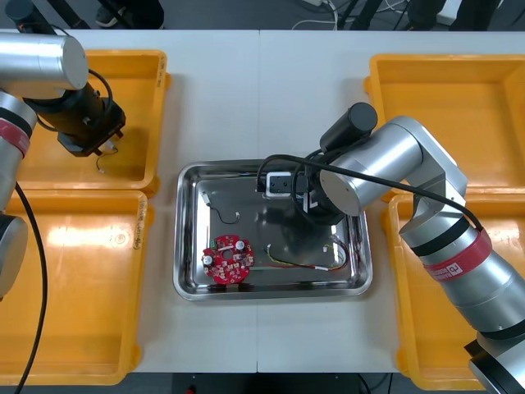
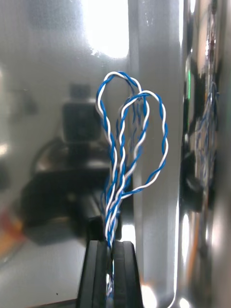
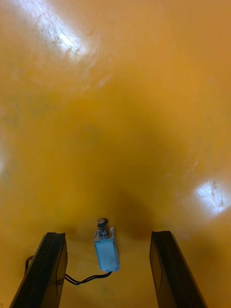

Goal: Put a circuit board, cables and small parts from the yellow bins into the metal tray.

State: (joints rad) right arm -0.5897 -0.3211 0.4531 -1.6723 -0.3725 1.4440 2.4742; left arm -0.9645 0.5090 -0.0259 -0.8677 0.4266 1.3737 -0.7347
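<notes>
Over the tray [image 1: 180,246] at the middle of the counter [image 1: 246,90], the right gripper [image 2: 110,244] has its fingers pinched tight on the ends of a blue and white cable [image 2: 129,144]. Its loops reach toward the shiny floor; whether they touch it I cannot tell. To do this step well, I judge it should lower until the loops rest on the metal, spread the fingers fully, then lift straight up so no strand snags. A red board [image 1: 227,257], a black cable [image 1: 221,215] and a red and yellow cable [image 1: 299,264] already lie in the tray, so the drop should land clear of them. At the far left bin [image 1: 159,107], the left gripper [image 1: 98,144] hovers with fingers [image 3: 48,269] wide apart either side of a small metal part [image 3: 106,250] with a black lead, not touching it. No writing can be read anywhere.
</notes>
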